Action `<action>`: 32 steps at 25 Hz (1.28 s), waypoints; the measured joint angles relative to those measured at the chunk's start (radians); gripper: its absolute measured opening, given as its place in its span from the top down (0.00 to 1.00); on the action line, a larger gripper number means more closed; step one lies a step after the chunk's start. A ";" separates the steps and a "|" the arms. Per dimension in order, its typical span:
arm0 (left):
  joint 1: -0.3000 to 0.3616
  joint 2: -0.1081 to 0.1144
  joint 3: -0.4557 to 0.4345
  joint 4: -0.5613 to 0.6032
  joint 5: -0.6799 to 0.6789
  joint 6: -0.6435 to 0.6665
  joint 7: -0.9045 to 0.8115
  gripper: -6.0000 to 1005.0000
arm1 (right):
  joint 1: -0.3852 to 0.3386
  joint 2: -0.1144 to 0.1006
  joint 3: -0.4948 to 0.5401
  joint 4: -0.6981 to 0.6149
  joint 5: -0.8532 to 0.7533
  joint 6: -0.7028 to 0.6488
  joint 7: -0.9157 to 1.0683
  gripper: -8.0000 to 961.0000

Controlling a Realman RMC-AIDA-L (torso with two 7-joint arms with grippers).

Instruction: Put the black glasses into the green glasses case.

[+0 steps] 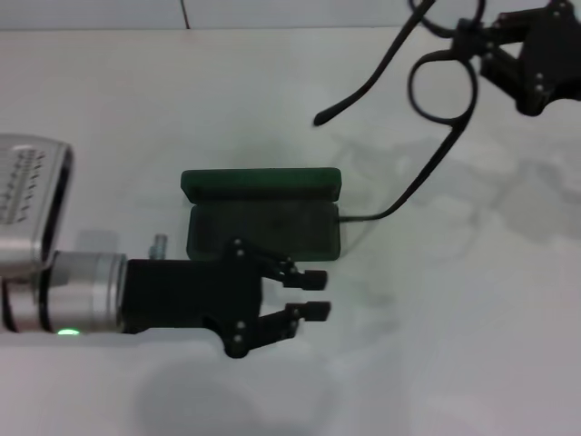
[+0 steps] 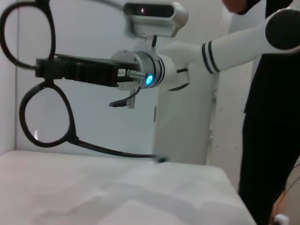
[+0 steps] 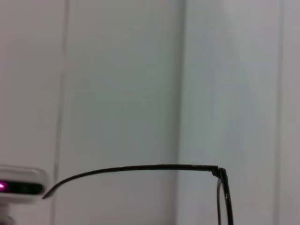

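White worktop [image 1: 472,318]. Right gripper [image 1: 472,41] fingers pinch black glasses [image 1: 442,91] aloft; left gripper [image 1: 313,292] fingers slightly parted, empty, beside open green glasses case [image 1: 261,213]. Risk: splayed temples snagging case rim.

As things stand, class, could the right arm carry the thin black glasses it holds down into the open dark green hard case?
No, the temples must be folded first. The right gripper holds the thin black glasses aloft. The dark green case lies open, though the left gripper sits at its near edge, crowding it.

The green glasses case [image 1: 261,218] lies open mid-table [image 1: 472,345]. The left gripper [image 1: 316,293] sits at its near side. The black glasses [image 1: 427,100] hang far right (in the right gripper [image 1: 477,45]).
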State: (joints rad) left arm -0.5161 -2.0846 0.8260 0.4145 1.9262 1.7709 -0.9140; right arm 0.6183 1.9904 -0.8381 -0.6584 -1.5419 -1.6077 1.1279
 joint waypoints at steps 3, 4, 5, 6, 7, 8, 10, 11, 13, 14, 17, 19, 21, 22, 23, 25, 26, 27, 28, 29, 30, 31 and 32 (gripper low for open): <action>-0.047 -0.003 0.000 -0.056 0.000 -0.003 -0.004 0.63 | 0.015 0.015 -0.003 0.002 -0.003 -0.030 0.001 0.95; -0.047 -0.003 0.000 -0.056 0.000 -0.003 -0.004 0.68 | 0.018 0.018 -0.004 0.004 -0.005 -0.036 0.001 0.95; -0.060 -0.004 0.001 -0.071 0.000 -0.007 -0.004 0.72 | 0.025 0.022 -0.009 0.010 -0.006 -0.043 0.001 0.95; -0.068 -0.004 0.001 -0.081 0.000 -0.010 -0.004 0.77 | 0.033 0.023 -0.016 0.019 -0.007 -0.047 0.001 0.95; -0.077 -0.005 0.001 -0.091 0.000 -0.013 -0.004 0.82 | 0.042 0.024 -0.024 0.029 -0.007 -0.049 0.001 0.95; -0.086 -0.005 0.001 -0.101 -0.001 -0.015 -0.004 0.85 | 0.047 0.024 -0.030 0.037 -0.007 -0.050 0.001 0.95; -0.101 -0.006 0.001 -0.115 -0.005 -0.018 -0.004 0.91 | 0.056 0.024 -0.038 0.050 -0.007 -0.050 -0.004 0.95; -0.107 -0.006 0.001 -0.121 -0.007 -0.020 -0.005 0.94 | 0.060 0.024 -0.041 0.055 -0.007 -0.050 -0.005 0.95; -0.118 -0.008 0.001 -0.133 -0.009 -0.024 -0.005 1.00 | 0.066 0.024 -0.045 0.065 -0.007 -0.049 -0.006 0.95; -0.124 -0.009 0.001 -0.138 -0.010 -0.025 -0.005 1.00 | 0.070 0.024 -0.045 0.070 -0.007 -0.049 -0.007 0.95; -0.144 -0.012 0.001 -0.155 -0.011 -0.025 -0.005 1.00 | 0.076 0.027 -0.052 0.081 -0.003 -0.049 -0.011 0.95; -0.156 -0.013 0.000 -0.167 -0.011 -0.025 -0.005 0.99 | 0.079 0.029 -0.055 0.086 -0.003 -0.049 -0.018 0.95; -0.165 -0.014 -0.002 -0.174 -0.013 -0.025 -0.005 0.99 | 0.081 0.030 -0.058 0.089 -0.005 -0.047 -0.022 0.95; -0.167 -0.015 -0.002 -0.175 -0.017 -0.025 -0.005 0.99 | 0.081 0.030 -0.062 0.090 -0.007 -0.044 -0.024 0.95; -0.169 -0.015 -0.002 -0.175 -0.024 -0.025 -0.005 0.99 | 0.081 0.030 -0.064 0.091 -0.008 -0.041 -0.027 0.95; -0.170 -0.016 -0.002 -0.175 -0.037 -0.025 -0.005 0.99 | 0.082 0.030 -0.070 0.102 -0.008 -0.036 -0.038 0.95; -0.171 -0.016 -0.002 -0.175 -0.042 -0.025 -0.005 0.99 | 0.082 0.029 -0.071 0.107 -0.008 -0.036 -0.042 0.95; -0.171 -0.016 -0.001 -0.175 -0.049 -0.025 -0.005 0.99 | 0.082 0.029 -0.071 0.111 -0.008 -0.036 -0.046 0.95; -0.171 -0.016 -0.001 -0.175 -0.054 -0.024 -0.006 0.99 | 0.082 0.028 -0.072 0.114 -0.008 -0.036 -0.048 0.95; -0.171 -0.015 -0.001 -0.175 -0.060 -0.023 -0.006 0.99 | 0.081 0.027 -0.076 0.115 -0.009 -0.033 -0.051 0.95; -0.171 -0.015 -0.001 -0.175 -0.063 -0.022 -0.007 0.99 | 0.080 0.026 -0.079 0.115 -0.009 -0.029 -0.054 0.95; -0.170 -0.015 -0.002 -0.175 -0.065 -0.020 -0.007 0.99 | 0.078 0.026 -0.083 0.115 -0.009 -0.025 -0.056 0.95; -0.170 -0.015 -0.002 -0.175 -0.068 -0.020 -0.007 0.99 | 0.076 0.026 -0.088 0.115 -0.010 -0.019 -0.058 0.95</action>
State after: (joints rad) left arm -0.6865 -2.0991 0.8236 0.2392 1.8581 1.7512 -0.9214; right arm 0.6947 2.0160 -0.9265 -0.5432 -1.5517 -1.6266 1.0703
